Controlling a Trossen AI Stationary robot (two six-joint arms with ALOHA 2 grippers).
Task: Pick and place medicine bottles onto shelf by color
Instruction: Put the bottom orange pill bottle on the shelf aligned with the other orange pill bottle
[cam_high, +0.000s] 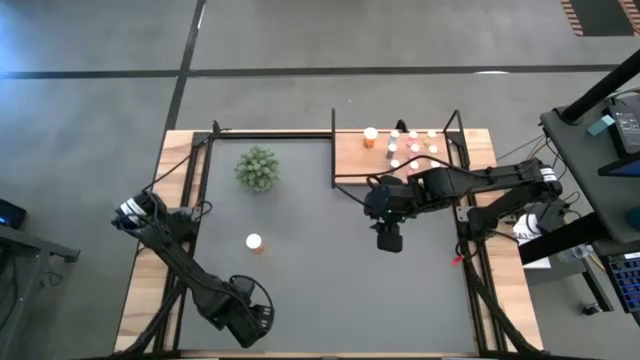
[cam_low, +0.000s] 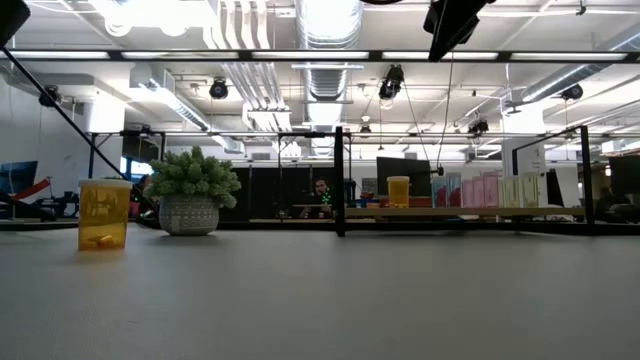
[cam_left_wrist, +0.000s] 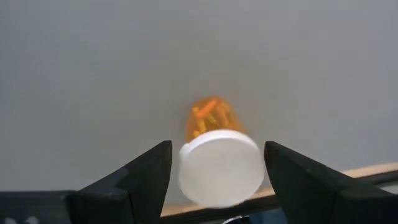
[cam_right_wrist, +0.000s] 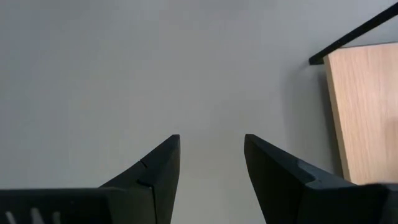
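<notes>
We find the left gripper (cam_left_wrist: 217, 171) raised above the tabletop (cam_high: 330, 270), its two dark fingers (cam_left_wrist: 146, 177) standing apart with nothing clamped between them. Seen through the gap, an orange medicine bottle (cam_left_wrist: 217, 155) with a white cap stands upright on the grey surface below; the fingers flank it in the wrist view but do not touch it. In the high view the left gripper (cam_high: 255, 320) sits near the table's 6 o'clock edge, and the same bottle (cam_high: 254, 241) lies toward 12 o'clock from it, well apart.

The right gripper (cam_right_wrist: 211, 168) likewise has its fingers (cam_right_wrist: 158, 168) parted, with a narrower gap, and holds nothing; only bare tabletop shows between them. In the high view it (cam_high: 388, 238) hangs just off the 6 o'clock edge of the shelf (cam_high: 350, 160), near the table's centre.

The shelf, a light wooden board edged by black rods, occupies the table's 1 o'clock corner. On it we note one orange bottle (cam_high: 371, 135) toward its 9 o'clock end and a cluster of small white-capped vials (cam_high: 413, 147) toward 3 o'clock. In the low view these vials (cam_low: 480, 190) appear pink and pale, in a row.

A fuzzy green plant in a pot (cam_high: 258, 167) stands at the table's 11 o'clock, apart from the lone bottle. A person (cam_low: 321, 190) is seated in the room beyond.
</notes>
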